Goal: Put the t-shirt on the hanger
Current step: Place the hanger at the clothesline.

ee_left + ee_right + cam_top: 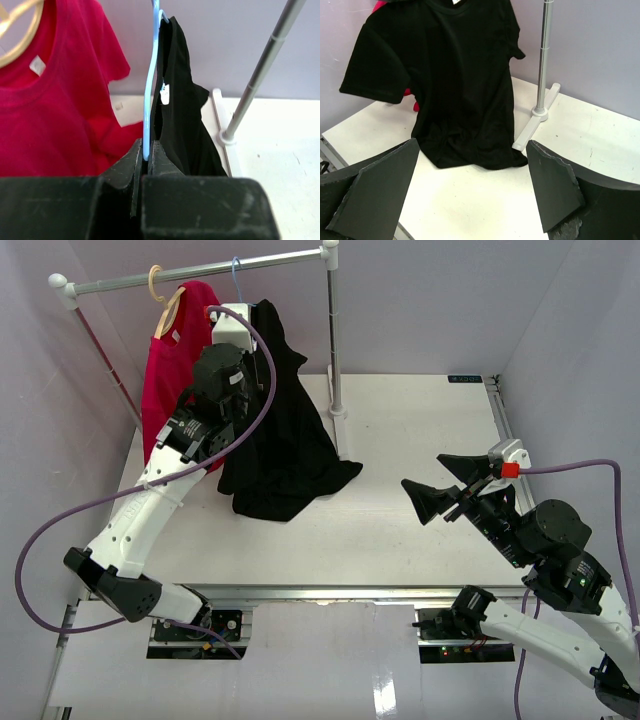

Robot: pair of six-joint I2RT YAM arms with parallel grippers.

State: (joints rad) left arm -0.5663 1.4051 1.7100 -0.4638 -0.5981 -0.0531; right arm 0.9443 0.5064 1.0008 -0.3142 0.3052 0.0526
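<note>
The left claw (145, 155) grips the hanger (149, 75) by its wire, apparently steadying it under the rail (270, 260) at 11 o'clock, where the t-shirt (285, 450) hangs with its hem pooled on the bench (400, 430); the right claw (422, 471) stands wide open, empty, at 3 o'clock.

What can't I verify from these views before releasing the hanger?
- Top view: the left arm covers the black t-shirt's collar and the light-blue hanger's shoulders.
- Left wrist view: the hook runs off the top edge.
- Right wrist view: the collar is cut off by the top edge.
</note>
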